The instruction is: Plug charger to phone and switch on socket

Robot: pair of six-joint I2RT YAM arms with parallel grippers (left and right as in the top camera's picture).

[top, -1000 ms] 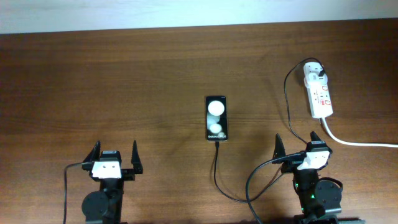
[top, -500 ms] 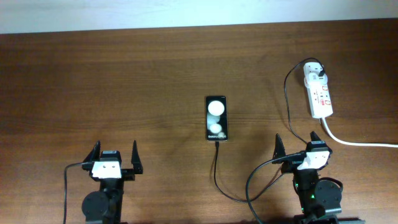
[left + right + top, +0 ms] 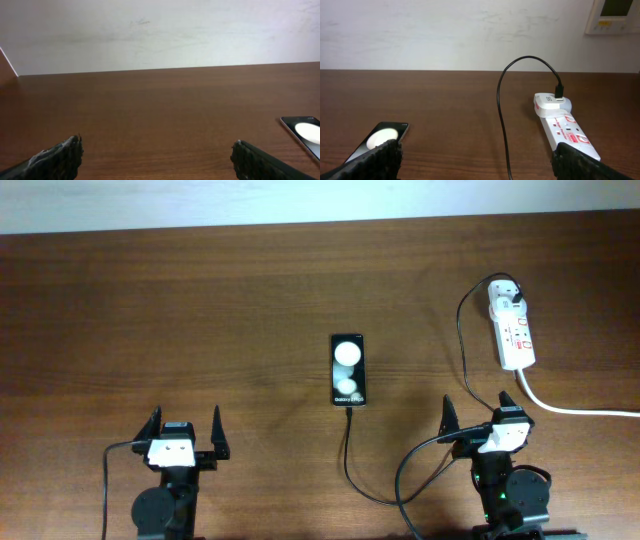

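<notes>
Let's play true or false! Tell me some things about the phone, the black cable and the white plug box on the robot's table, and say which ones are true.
1. The phone lies flat on the table, between the two arms. True.
2. The left gripper holds the phone. False: it is open and empty, apart from the phone.
3. The charger has its white adapter in the far end of the socket. True.
4. The socket lies on the robot's left side. False: it lies on the right, beyond the right gripper.
5. The right gripper is shut. False: it is open, holding nothing.
</notes>
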